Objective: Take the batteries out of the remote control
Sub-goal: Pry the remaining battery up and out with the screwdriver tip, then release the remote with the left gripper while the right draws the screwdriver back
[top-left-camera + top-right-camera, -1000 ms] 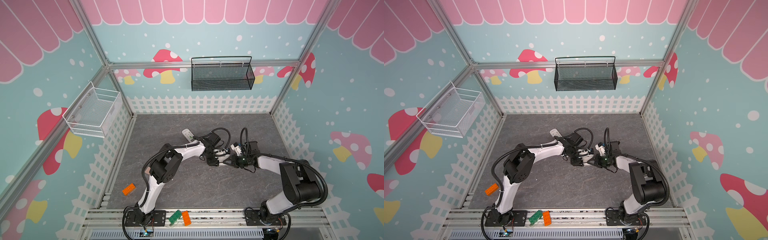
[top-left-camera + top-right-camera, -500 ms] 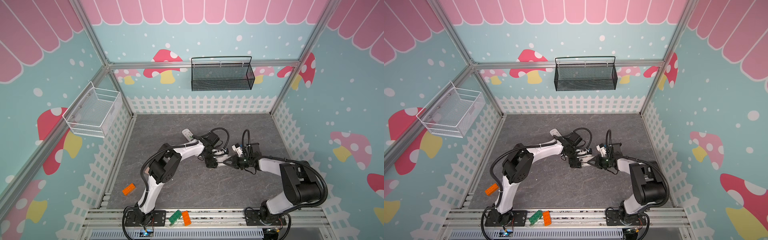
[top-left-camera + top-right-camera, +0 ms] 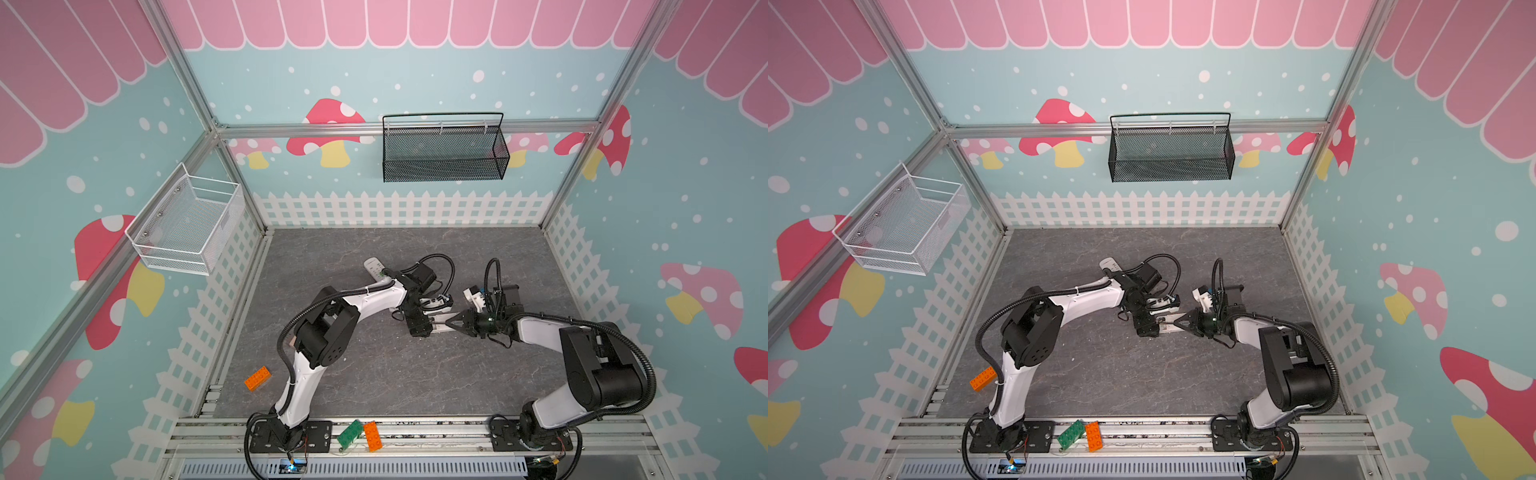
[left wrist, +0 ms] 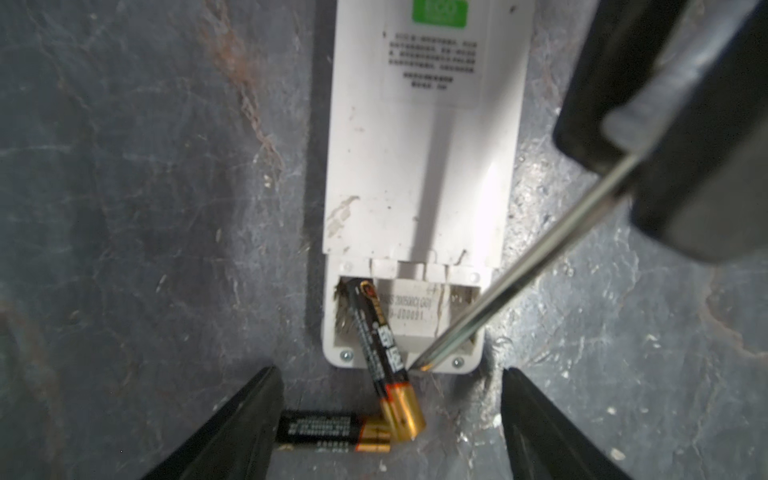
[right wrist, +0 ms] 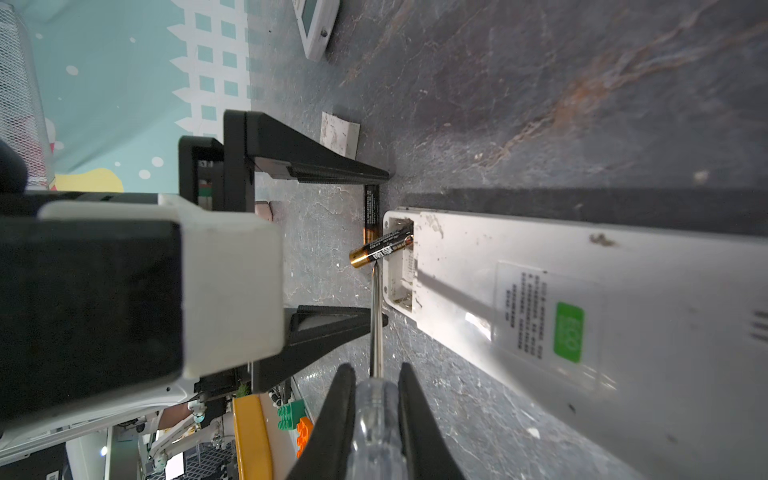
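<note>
1. The left fingers stand spread, with a black, gold-banded battery lying flat between them on the grey stone-patterned desk.
2. The right fingers pinch a clear-handled, steel-shafted screwdriver, its tip at the side of a second black-and-gold battery.
3. That battery tilts half out of the open compartment of the white rectangular remote control, which lies back-up near the desk's middle.

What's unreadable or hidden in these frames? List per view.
Left wrist view: lying battery, one end behind a finger of the left claw.
Left wrist view: remote control, far end cut by the frame edge; label print blurred.
Right wrist view: second remote and screwdriver handle cut by frame edges.
Both top views: lying and tilted battery too small, under the left claw.
</note>
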Controlling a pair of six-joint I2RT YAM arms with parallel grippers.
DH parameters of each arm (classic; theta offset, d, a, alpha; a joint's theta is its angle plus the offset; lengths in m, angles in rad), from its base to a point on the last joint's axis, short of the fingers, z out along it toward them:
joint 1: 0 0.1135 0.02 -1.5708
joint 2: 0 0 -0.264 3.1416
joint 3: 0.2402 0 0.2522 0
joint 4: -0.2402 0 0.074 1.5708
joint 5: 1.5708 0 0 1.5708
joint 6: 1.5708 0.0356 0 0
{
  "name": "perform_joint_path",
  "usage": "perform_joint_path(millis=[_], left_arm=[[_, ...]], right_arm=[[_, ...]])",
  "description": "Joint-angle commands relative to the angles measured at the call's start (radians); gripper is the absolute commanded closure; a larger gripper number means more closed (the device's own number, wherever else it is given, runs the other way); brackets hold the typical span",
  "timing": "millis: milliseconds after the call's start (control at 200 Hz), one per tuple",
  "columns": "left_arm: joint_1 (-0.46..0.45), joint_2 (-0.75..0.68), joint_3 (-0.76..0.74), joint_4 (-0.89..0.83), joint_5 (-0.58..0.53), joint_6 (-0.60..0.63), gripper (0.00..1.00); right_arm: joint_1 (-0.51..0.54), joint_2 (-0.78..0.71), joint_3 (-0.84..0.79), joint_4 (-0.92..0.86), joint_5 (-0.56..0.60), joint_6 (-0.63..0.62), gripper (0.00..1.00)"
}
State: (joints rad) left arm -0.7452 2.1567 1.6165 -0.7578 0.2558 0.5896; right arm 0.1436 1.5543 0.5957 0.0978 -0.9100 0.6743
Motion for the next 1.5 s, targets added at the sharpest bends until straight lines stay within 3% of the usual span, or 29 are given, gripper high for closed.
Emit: perform_joint_path(millis=[0,225,370,505,826,1201,1496], left_arm=[[0.006,-0.025,0.032,-0.024,0.024,-0.019,0.22],[-0.006,0.012,0.061,-0.029,0.0,-0.02,0.32],[-0.006,0.025,0.078,-0.03,0.002,-0.007,0.47],[-0.014,0.052,0.103,-0.048,0.01,-0.008,0.55],[-0.019,0.065,0.095,-0.058,-0.048,0.012,0.62],[-0.019,0.035,0.098,-0.07,-0.095,-0.008,0.93],[-0.002,-0.085,0.069,-0.064,-0.114,-0.136,0.94]], right_arm=[[-0.003,-0.01,-0.012,0.017,-0.004,0.005,1.0],[-0.003,0.002,-0.032,0.044,-0.003,0.014,1.0],[-0.004,-0.007,-0.035,0.045,0.002,0.004,1.0],[-0.003,0.008,-0.029,0.056,-0.004,0.019,1.0],[-0.007,-0.032,-0.037,0.033,0.012,-0.004,1.0],[-0.019,-0.182,-0.024,-0.138,0.072,-0.071,1.0],[-0.019,-0.362,-0.041,-0.343,0.229,-0.169,1.0]])
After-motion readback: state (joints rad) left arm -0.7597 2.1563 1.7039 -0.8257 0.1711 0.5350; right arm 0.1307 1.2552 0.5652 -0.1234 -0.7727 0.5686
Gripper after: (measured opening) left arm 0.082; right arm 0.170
